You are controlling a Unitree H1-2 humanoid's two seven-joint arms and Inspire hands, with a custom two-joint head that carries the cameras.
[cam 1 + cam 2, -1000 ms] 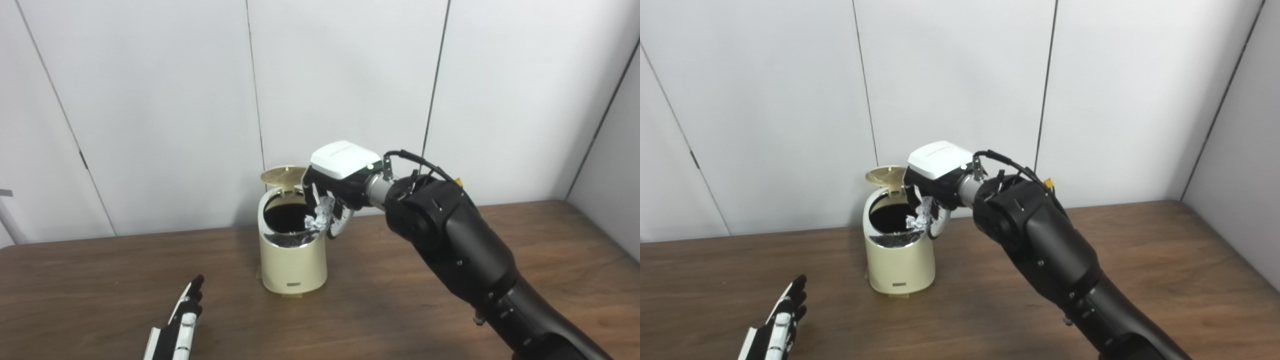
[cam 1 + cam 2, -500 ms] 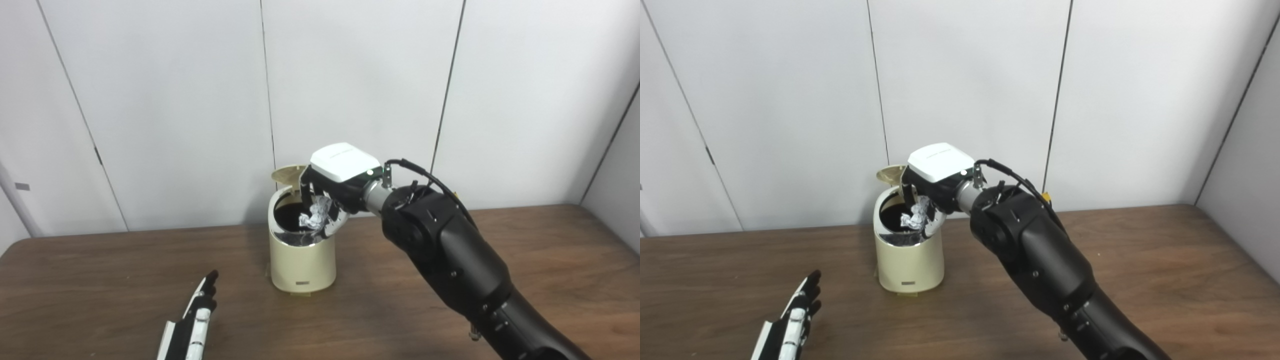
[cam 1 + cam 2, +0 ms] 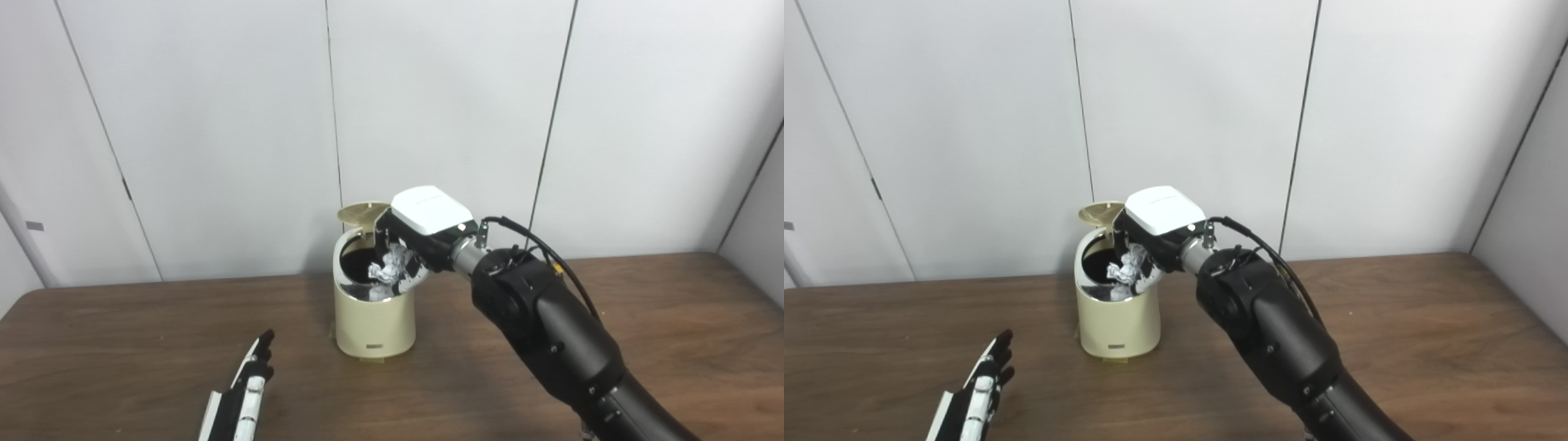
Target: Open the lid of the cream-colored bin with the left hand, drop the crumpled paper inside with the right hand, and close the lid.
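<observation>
The right hand [image 3: 411,245] hangs over the mouth of the cream-colored bin [image 3: 374,309], fingers pinching the crumpled paper [image 3: 386,269] just above the rim. The lid [image 3: 361,212] stands tipped open behind. The left hand [image 3: 245,392] hovers above the table [image 3: 122,367], fingers straight, close together, holding nothing. A small label [image 3: 374,347] at the bin's base is unreadable.

Two adjacent head cameras look down across the table [image 3: 122,343].

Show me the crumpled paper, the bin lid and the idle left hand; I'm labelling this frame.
crumpled paper [image 3: 386,269], left eye view, middle of the white wad.
bin lid [image 3: 358,212], left eye view, raised lid's underside.
left robot hand [image 3: 979,392], right eye view, back of the hand.
</observation>
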